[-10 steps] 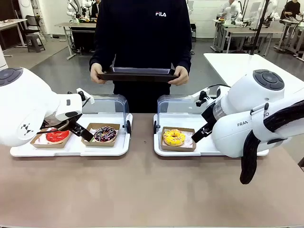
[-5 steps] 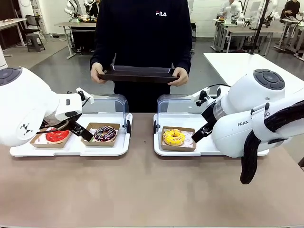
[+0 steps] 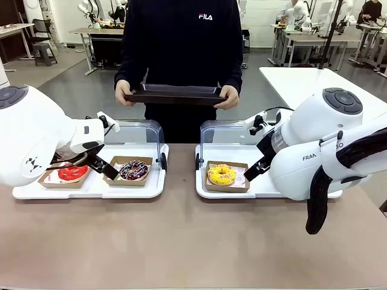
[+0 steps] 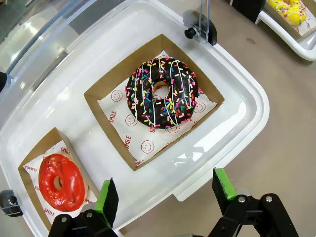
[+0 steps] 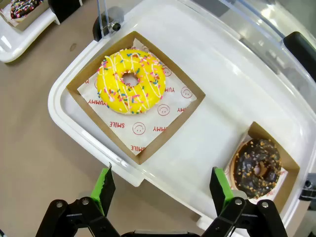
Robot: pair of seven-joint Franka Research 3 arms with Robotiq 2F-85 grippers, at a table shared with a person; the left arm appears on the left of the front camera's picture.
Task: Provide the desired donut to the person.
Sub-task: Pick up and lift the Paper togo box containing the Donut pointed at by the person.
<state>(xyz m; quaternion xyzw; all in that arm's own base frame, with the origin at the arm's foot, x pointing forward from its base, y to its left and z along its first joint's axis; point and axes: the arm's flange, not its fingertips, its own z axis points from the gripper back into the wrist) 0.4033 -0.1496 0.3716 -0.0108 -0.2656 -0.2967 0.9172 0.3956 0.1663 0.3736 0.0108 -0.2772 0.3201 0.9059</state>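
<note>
The person (image 3: 181, 42) stands at the far side and holds a black tray (image 3: 175, 94) in both hands. My left gripper (image 4: 165, 192) hangs open above the front rim of the left white tray (image 4: 247, 94). In that tray, a chocolate donut with coloured sprinkles (image 4: 162, 92) and a red glazed donut (image 4: 61, 180) sit in cardboard boxes. My right gripper (image 5: 162, 186) is open over the right white tray (image 5: 64, 106), which holds a yellow sprinkled donut (image 5: 131, 81) and a chocolate donut with nuts (image 5: 259, 168). Nothing is between either pair of fingers.
Each tray has a clear hinged lid standing open at its back, the left lid (image 3: 136, 130) and the right lid (image 3: 224, 130). The brown tabletop (image 3: 181, 241) in front of the trays is bare. Both arms lean low over the trays' outer ends.
</note>
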